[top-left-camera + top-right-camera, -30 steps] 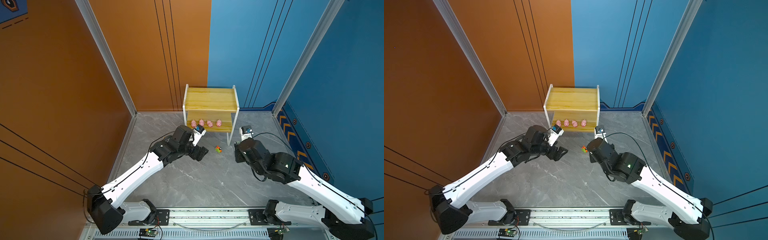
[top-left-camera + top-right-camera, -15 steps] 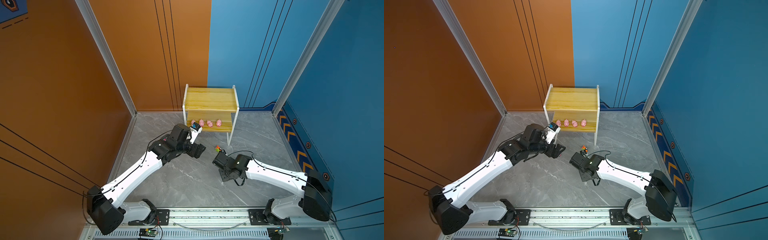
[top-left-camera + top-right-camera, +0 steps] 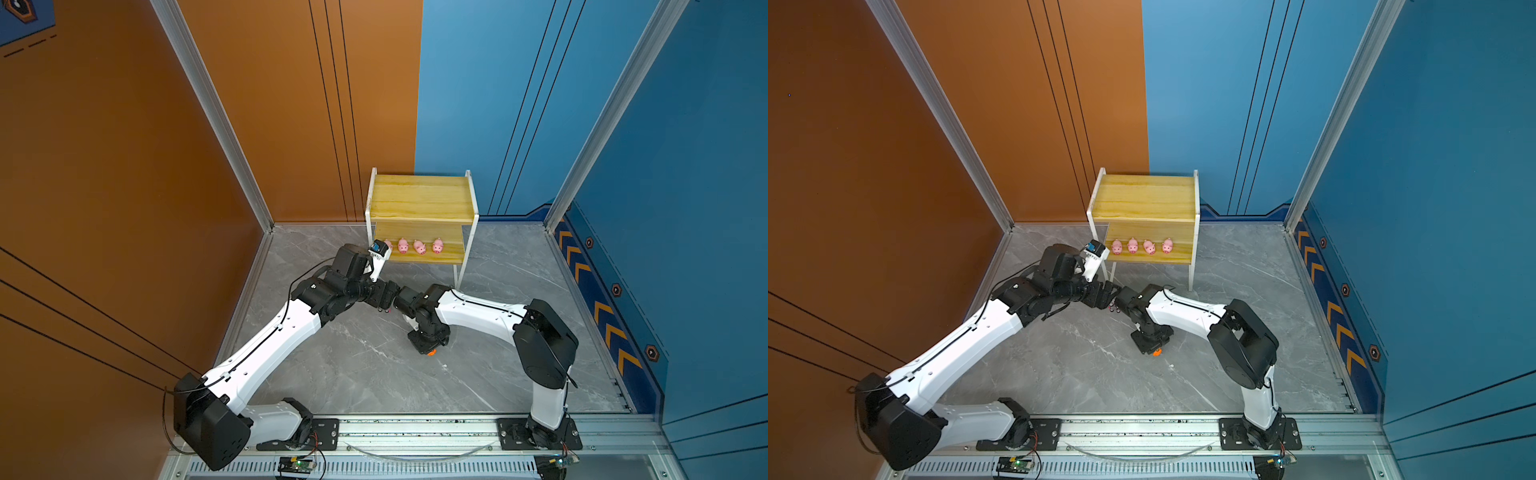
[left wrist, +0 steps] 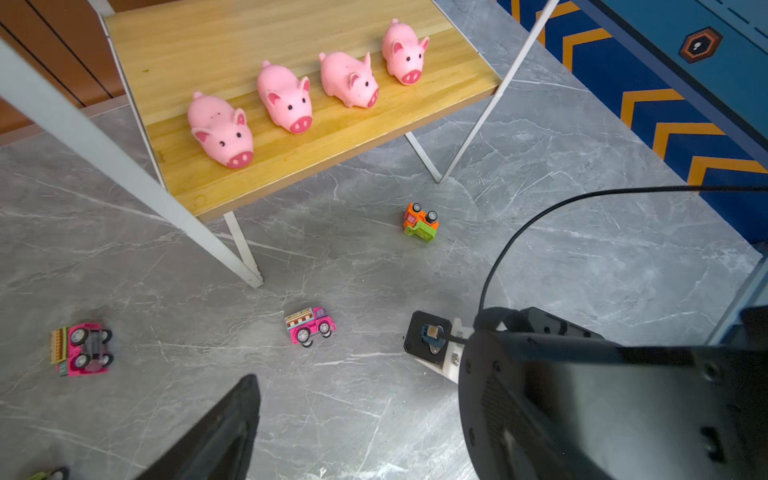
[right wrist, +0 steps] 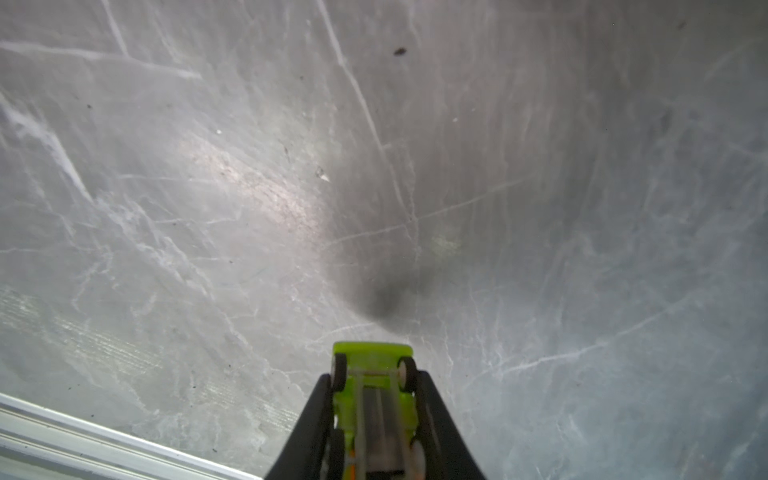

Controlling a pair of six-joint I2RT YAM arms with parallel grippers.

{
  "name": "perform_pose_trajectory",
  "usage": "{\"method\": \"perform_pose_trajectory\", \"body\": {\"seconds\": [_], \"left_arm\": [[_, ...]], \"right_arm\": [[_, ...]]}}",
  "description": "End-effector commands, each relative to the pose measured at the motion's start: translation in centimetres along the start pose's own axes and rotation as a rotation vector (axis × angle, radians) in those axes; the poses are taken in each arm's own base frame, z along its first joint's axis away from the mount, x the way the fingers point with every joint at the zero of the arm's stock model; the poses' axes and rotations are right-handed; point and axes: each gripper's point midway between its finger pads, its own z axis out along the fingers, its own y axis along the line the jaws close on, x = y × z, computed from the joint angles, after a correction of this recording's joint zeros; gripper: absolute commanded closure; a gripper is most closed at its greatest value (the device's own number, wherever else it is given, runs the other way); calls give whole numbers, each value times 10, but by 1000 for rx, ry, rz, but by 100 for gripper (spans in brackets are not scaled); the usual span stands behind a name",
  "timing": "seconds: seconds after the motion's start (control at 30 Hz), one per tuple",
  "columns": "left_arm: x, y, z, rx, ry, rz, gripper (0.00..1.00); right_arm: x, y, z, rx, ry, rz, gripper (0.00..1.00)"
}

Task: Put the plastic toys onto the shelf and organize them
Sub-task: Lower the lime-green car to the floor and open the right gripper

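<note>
R pincer (image 5: 374, 376) clamped on green car (image 5: 373, 353) over grey floor (image 5: 208, 208); L pincer (image 3: 384, 297) apart nr shelf (image 3: 422, 195) w/ 4 pigs (image 3: 419, 247).

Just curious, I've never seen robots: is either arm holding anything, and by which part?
The right gripper pinches a green toy car by its two sides. The left gripper holds nothing.

orange wall (image 3: 104, 166) | blue wall (image 3: 498, 104) | grey marbled floor (image 3: 374, 374) | chevron-striped skirting (image 3: 603, 318) | aluminium rail (image 3: 415, 428) at front
</note>
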Motion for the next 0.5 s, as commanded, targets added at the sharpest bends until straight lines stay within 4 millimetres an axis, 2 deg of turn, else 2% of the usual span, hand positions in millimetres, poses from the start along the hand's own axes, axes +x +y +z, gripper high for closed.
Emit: {"method": "perform_pose_trajectory", "body": {"seconds": [0.0,0.33,0.47], "left_arm": [[-2,-26,-3,122,-16,-5,15],[-2,-27,-1,132,-13,-13,15],[-2,-27,-2,131,-15,-15,15]], "right_arm": [[-4,3,1,-21,43,-56,75],[-26,-2,6,19,38,-62,63],[-33,-2,0,28,14,-64,56]]}}
